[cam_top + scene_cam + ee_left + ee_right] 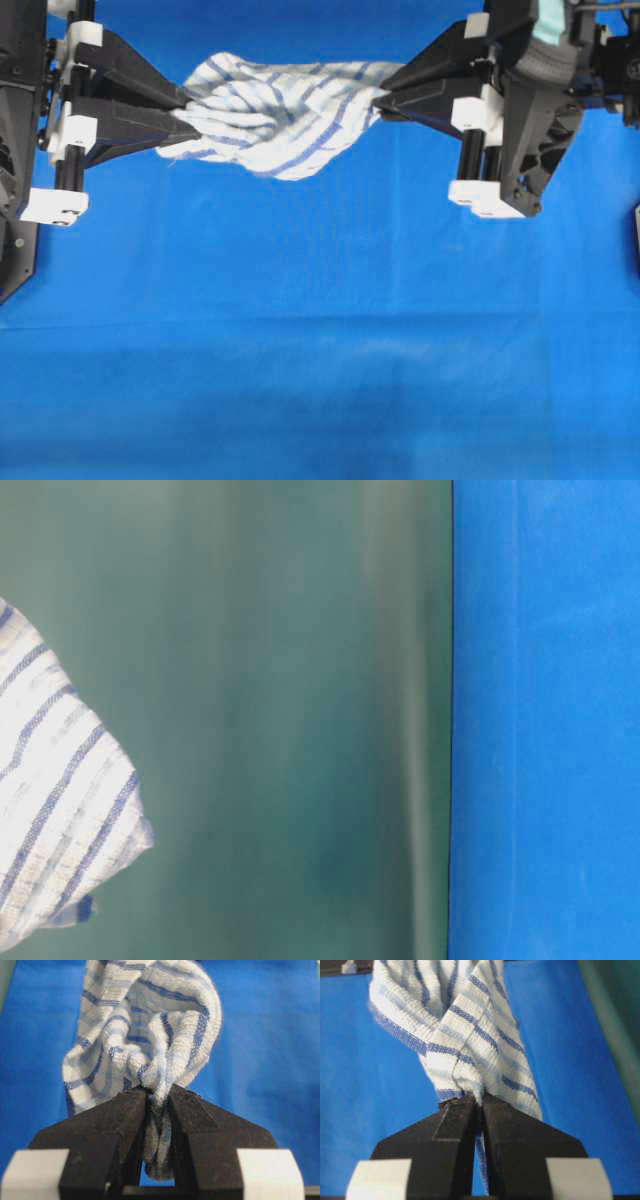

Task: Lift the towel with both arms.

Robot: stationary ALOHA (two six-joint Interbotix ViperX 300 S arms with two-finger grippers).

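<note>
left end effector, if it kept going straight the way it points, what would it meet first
The towel itself: the left end effector is shut on one end of it and points along it. Past the cloth, the right end effector faces it, clamped on the other end. Their relative height is hard to judge.

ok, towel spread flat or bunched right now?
Bunched. The towel hangs twisted and creased between the left gripper and right gripper, each end pinched into a narrow wad in the shut jaws.
</note>
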